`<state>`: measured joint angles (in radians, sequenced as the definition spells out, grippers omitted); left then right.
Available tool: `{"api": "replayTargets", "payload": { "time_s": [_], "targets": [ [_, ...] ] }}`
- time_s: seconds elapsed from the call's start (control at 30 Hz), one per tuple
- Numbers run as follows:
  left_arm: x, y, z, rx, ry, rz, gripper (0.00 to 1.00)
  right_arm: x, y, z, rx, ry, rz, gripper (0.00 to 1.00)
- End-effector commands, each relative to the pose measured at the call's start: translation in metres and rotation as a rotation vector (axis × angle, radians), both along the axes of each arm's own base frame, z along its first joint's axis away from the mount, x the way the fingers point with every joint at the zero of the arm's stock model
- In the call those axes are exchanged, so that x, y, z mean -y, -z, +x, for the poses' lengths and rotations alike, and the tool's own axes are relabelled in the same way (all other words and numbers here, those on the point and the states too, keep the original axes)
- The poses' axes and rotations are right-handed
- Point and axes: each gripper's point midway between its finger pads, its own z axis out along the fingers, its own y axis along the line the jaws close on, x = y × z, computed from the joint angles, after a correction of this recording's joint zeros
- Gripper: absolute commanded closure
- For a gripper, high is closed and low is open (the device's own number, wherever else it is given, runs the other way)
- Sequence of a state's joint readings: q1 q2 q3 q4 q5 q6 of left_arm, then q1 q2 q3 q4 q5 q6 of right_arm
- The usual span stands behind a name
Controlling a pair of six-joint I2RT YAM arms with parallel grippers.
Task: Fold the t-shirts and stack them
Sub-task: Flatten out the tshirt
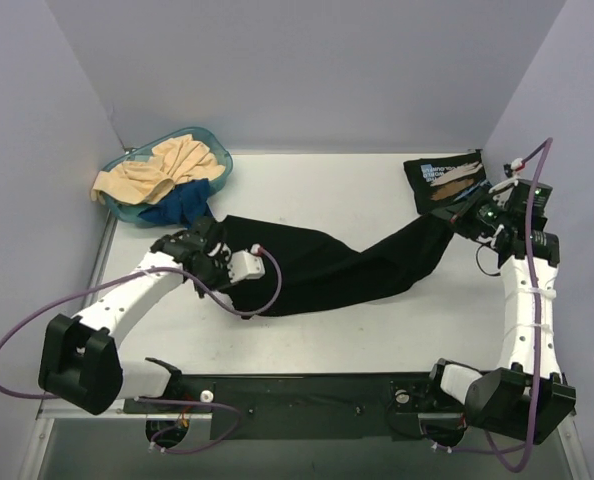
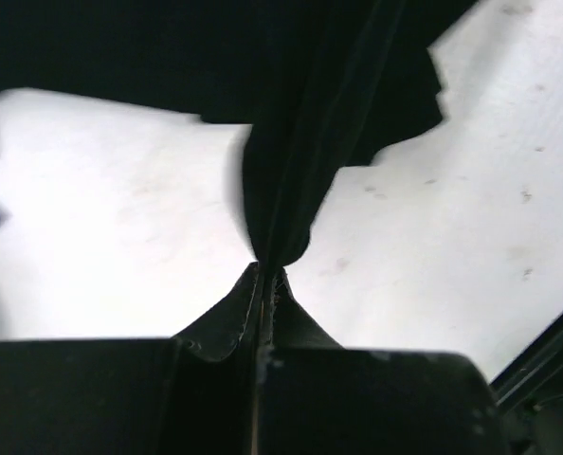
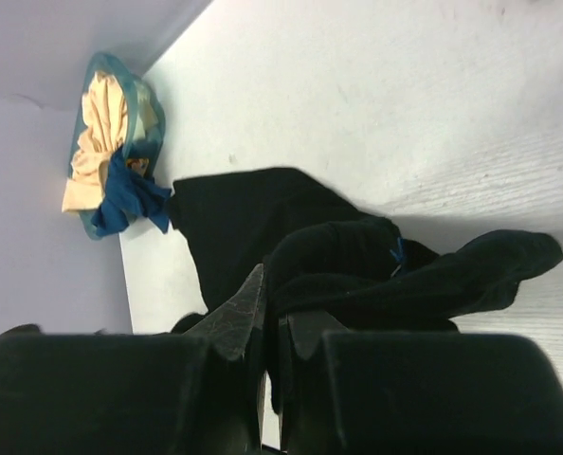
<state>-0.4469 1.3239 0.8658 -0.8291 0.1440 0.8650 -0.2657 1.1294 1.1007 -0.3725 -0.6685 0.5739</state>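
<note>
A plain black t-shirt (image 1: 327, 265) stretches across the table between my two grippers. My left gripper (image 1: 209, 250) is shut on its left end; in the left wrist view the cloth (image 2: 291, 152) hangs pinched at the fingertips (image 2: 265, 277). My right gripper (image 1: 467, 218) is shut on its right end, bunched (image 3: 386, 275) at the jaws (image 3: 274, 294). A folded black printed t-shirt (image 1: 447, 180) lies at the back right. Beige (image 1: 162, 168) and dark blue (image 1: 182, 205) shirts lie in the teal basin (image 1: 217, 160).
The basin stands at the back left corner, also in the right wrist view (image 3: 111, 142). Purple walls close the back and sides. A purple cable (image 1: 247, 300) loops over the black shirt's left part.
</note>
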Motion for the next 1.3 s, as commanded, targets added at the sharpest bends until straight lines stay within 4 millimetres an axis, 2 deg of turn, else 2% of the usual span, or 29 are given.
{"api": "replayTargets", "payload": {
  "time_s": [0.0, 0.1, 0.13, 0.17, 0.2, 0.23, 0.3, 0.4, 0.43, 0.53, 0.6, 0.67, 0.7, 0.73, 0.77, 0.8, 0.83, 0.87, 0.9, 0.93, 0.97, 1.0, 1.03, 1.07, 1.1, 1.13, 1.2, 1.23, 1.27],
  "targets": [
    [-0.013, -0.084, 0.031, 0.157, -0.006, -0.010, 1.00, 0.012, -0.052, 0.006, 0.142, 0.000, -0.042, 1.00],
    [-0.020, -0.132, 0.062, 0.285, -0.136, -0.047, 1.00, 0.011, -0.075, 0.006, 0.176, -0.015, -0.043, 1.00],
    [-0.019, -0.167, 0.082, 0.388, -0.179, -0.085, 1.00, 0.010, -0.092, 0.007, 0.208, -0.018, -0.042, 1.00],
    [-0.028, -0.187, 0.094, 0.435, -0.257, -0.101, 1.00, 0.005, -0.103, 0.005, 0.221, -0.031, -0.010, 1.00],
    [-0.030, -0.230, 0.103, 0.524, -0.292, -0.149, 1.00, 0.004, -0.128, 0.002, 0.275, -0.036, -0.010, 1.00],
    [-0.036, -0.245, 0.107, 0.537, -0.333, -0.174, 1.00, -0.003, -0.143, -0.002, 0.300, -0.056, 0.020, 1.00],
    [-0.042, -0.317, 0.102, 0.655, -0.371, -0.245, 1.00, -0.014, -0.192, -0.020, 0.410, -0.083, 0.020, 1.00],
    [-0.051, -0.373, 0.085, 0.770, -0.425, -0.299, 1.00, -0.027, -0.260, -0.050, 0.578, -0.102, -0.013, 1.00],
    [-0.057, -0.398, 0.080, 0.848, -0.445, -0.320, 1.00, -0.029, -0.270, -0.055, 0.599, -0.104, -0.009, 1.00],
    [-0.074, -0.434, 0.088, 0.996, -0.523, -0.312, 1.00, -0.033, -0.296, -0.057, 0.676, -0.119, 0.002, 1.00],
    [-0.082, -0.443, 0.100, 1.058, -0.556, -0.289, 1.00, -0.031, -0.298, -0.044, 0.676, -0.120, 0.066, 1.00],
    [-0.079, -0.441, 0.125, 1.076, -0.558, -0.286, 1.00, -0.024, -0.298, -0.018, 0.667, -0.105, 0.124, 1.00],
    [-0.077, -0.454, 0.133, 1.120, -0.563, -0.312, 1.00, -0.022, -0.297, -0.001, 0.666, -0.109, 0.143, 1.00],
    [-0.071, -0.445, 0.154, 1.100, -0.569, -0.314, 1.00, -0.020, -0.308, 0.010, 0.710, -0.114, 0.156, 1.00],
    [-0.071, -0.465, 0.161, 1.157, -0.575, -0.352, 1.00, -0.020, -0.303, 0.034, 0.688, -0.117, 0.175, 1.00],
    [-0.064, -0.456, 0.187, 1.135, -0.582, -0.364, 1.00, -0.017, -0.312, 0.047, 0.724, -0.101, 0.161, 1.00],
    [-0.064, -0.483, 0.191, 1.208, -0.589, -0.414, 1.00, -0.019, -0.313, 0.074, 0.719, -0.114, 0.171, 1.00],
    [-0.058, -0.477, 0.218, 1.206, -0.601, -0.426, 1.00, -0.017, -0.316, 0.089, 0.716, -0.096, 0.186, 1.00],
    [-0.058, -0.505, 0.224, 1.293, -0.607, -0.477, 1.00, -0.015, -0.318, 0.118, 0.721, -0.095, 0.200, 1.00],
    [-0.055, -0.511, 0.242, 1.322, -0.616, -0.498, 1.00, -0.016, -0.325, 0.130, 0.734, -0.095, 0.238, 1.00],
    [-0.055, -0.530, 0.246, 1.389, -0.619, -0.538, 1.00, -0.009, -0.329, 0.158, 0.757, -0.086, 0.259, 1.00],
    [-0.055, -0.530, 0.263, 1.415, -0.634, -0.543, 1.00, -0.006, -0.342, 0.166, 0.784, -0.076, 0.329, 1.00],
    [-0.056, -0.547, 0.266, 1.485, -0.640, -0.578, 1.00, 0.004, -0.349, 0.188, 0.832, -0.050, 0.366, 1.00],
    [-0.058, -0.547, 0.278, 1.517, -0.661, -0.566, 1.00, 0.008, -0.381, 0.180, 0.933, -0.053, 0.418, 1.00],
    [-0.063, -0.562, 0.278, 1.589, -0.669, -0.589, 1.00, 0.024, -0.371, 0.206, 0.934, 0.018, 0.463, 1.00],
    [-0.066, -0.566, 0.284, 1.624, -0.678, -0.595, 1.00, 0.030, -0.387, 0.201, 0.994, 0.039, 0.477, 1.00],
    [-0.072, -0.580, 0.286, 1.701, -0.673, -0.609, 1.00, 0.045, -0.386, 0.207, 1.021, 0.123, 0.450, 1.00],
    [-0.076, -0.589, 0.283, 1.747, -0.668, -0.609, 1.00, 0.047, -0.403, 0.192, 1.075, 0.148, 0.428, 1.00],
    [-0.077, -0.595, 0.281, 1.773, -0.658, -0.616, 1.00, 0.051, -0.402, 0.192, 1.090, 0.166, 0.378, 1.00]
  ]
}}
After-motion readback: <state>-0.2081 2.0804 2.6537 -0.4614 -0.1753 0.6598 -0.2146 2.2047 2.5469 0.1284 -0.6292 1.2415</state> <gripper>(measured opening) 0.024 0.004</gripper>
